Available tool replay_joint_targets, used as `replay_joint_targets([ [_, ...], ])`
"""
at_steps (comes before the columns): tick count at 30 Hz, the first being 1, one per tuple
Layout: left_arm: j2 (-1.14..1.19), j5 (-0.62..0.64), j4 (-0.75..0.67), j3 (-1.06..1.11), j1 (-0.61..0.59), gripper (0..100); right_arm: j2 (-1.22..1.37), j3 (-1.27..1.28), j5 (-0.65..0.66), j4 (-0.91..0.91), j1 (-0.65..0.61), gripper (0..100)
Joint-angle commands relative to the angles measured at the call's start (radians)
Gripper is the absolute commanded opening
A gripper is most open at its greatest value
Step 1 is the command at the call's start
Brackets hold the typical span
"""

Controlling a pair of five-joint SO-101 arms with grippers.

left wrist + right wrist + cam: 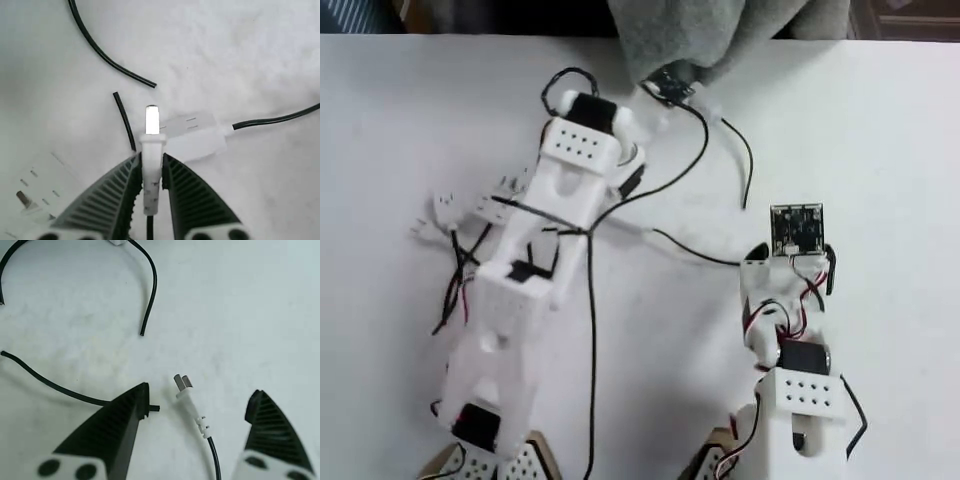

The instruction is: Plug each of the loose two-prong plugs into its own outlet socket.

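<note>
White bench (880, 120) carries everything here, and both arms stand at its near edge. The left arm (535, 260) stretches toward the middle of the far edge. The right arm (790, 350) stays folded over the right half of the bench.

The left gripper (151, 159) is pressed together on the body of a white two-prong plug (151, 142). This plug is held above the bench with its prongs pointing away from the gripper. Just beyond the prongs and a little to one side lies a white outlet socket (192, 137) with a black cable at its end. I cannot tell if the prongs touch it. A second socket (35, 192) lies near the gripper on the other side.

The right gripper (201, 391) is spread wide and touches nothing. Between its two fingers, a second plug (187, 397) lies flat on the bench, with its thin black cord running back under the gripper.

Loose black cables (150, 295) lie curved on the bench around both grippers.
</note>
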Motion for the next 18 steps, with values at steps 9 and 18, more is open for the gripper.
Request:
replay_joint_targets([
  [9, 0.193, 0.009, 0.064, -0.210, 0.028, 2, -0.018, -0.008, -0.006, -0.019, 0.013, 30.9],
  [18, -0.067, 0.005, 0.063, 0.209, 0.033, 2, -0.018, -0.008, -0.006, -0.021, 0.013, 30.9],
])
